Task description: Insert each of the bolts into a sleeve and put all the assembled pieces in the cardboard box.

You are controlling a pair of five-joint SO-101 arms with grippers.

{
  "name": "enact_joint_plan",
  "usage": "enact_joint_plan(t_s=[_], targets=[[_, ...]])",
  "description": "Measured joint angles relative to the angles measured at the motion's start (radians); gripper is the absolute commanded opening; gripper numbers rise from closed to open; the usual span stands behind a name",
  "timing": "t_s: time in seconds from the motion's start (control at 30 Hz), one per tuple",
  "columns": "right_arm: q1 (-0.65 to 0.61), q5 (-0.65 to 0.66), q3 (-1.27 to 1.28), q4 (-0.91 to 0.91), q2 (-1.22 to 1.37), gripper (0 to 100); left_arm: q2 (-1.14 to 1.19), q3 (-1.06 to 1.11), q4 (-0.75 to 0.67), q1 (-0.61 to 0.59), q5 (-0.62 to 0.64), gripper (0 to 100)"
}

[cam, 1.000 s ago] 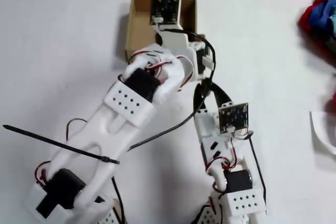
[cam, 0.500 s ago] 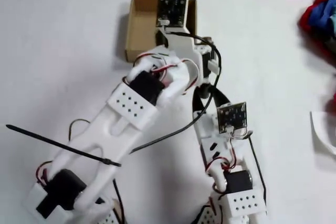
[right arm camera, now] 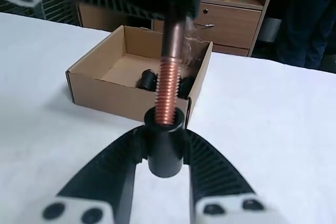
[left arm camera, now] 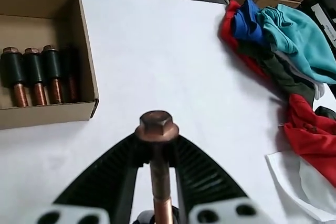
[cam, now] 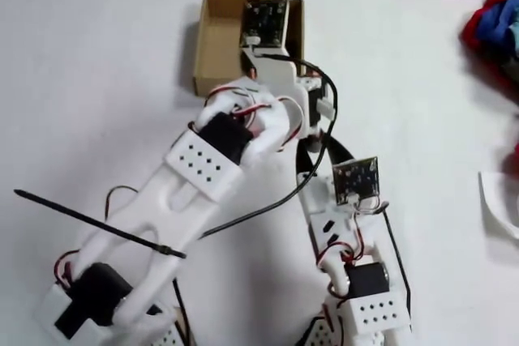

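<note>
My left gripper (left arm camera: 157,142) is shut on a copper bolt (left arm camera: 157,125), hex head toward the camera. In the right wrist view the bolt's threaded end (right arm camera: 169,95) stands in the mouth of a black sleeve (right arm camera: 166,153), held upright by my shut right gripper (right arm camera: 165,145). Seen from above, the two arms meet just in front of the cardboard box (cam: 212,38), with the right gripper (cam: 316,151) under the left wrist. The box (left arm camera: 47,114) holds several assembled pieces (left arm camera: 34,74) lying side by side.
A heap of coloured clothes (cam: 495,22) lies at the table's right edge, with a white sheet (cam: 499,208) nearer the front. A black cable tie (cam: 89,220) sticks out from the left arm. A wooden cabinet (right arm camera: 231,19) stands behind the table.
The left wrist has shifted a little to the right and toward the right gripper, carrying the bolt. The right arm has barely moved.
</note>
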Motion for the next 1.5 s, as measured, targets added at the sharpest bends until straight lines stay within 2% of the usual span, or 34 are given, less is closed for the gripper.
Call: enact_joint_plan(t_s=[0.17, 0.33, 0.5, 0.7, 0.9, 1.1, 1.17, 1.27, 1.37, 1.5], targets=[[0.0, 0.0, 0.0, 0.0, 0.0, 2.2, -0.02, 0.068, -0.069, 0.0, 0.0, 2], [0.0, -0.023, 0.0, 0.026, 0.0, 2.2, -0.021, 0.071, -0.078, 0.0, -0.008, 2], [-0.002, -0.061, 0.0, 0.114, -0.002, 2.2, -0.02, 0.092, -0.074, 0.02, -0.166, 2], [0.0, -0.066, 0.0, 0.118, -0.002, 2.2, -0.037, 0.236, -0.077, 0.087, -0.396, 2], [0.0, -0.068, 0.0, 0.127, 0.0, 2.2, -0.038, 0.279, -0.081, 0.101, -0.431, 2], [-0.003, -0.066, 0.0, 0.126, -0.011, 2.2, -0.17, 0.361, -0.08, 0.1, -0.434, 3], [-0.003, -0.064, 0.0, 0.126, -0.011, 2.2, -0.209, 0.374, -0.08, 0.094, -0.434, 7], [-0.005, -0.064, 0.0, 0.126, -0.011, 2.2, -0.241, 0.377, -0.078, 0.06, -0.433, 21], [0.008, -0.066, 0.0, 0.126, -0.009, 2.2, -0.262, 0.381, -0.078, -0.023, -0.434, 34], [0.008, -0.066, 0.0, 0.126, -0.008, 2.2, -0.269, 0.381, -0.078, -0.089, -0.436, 35]])
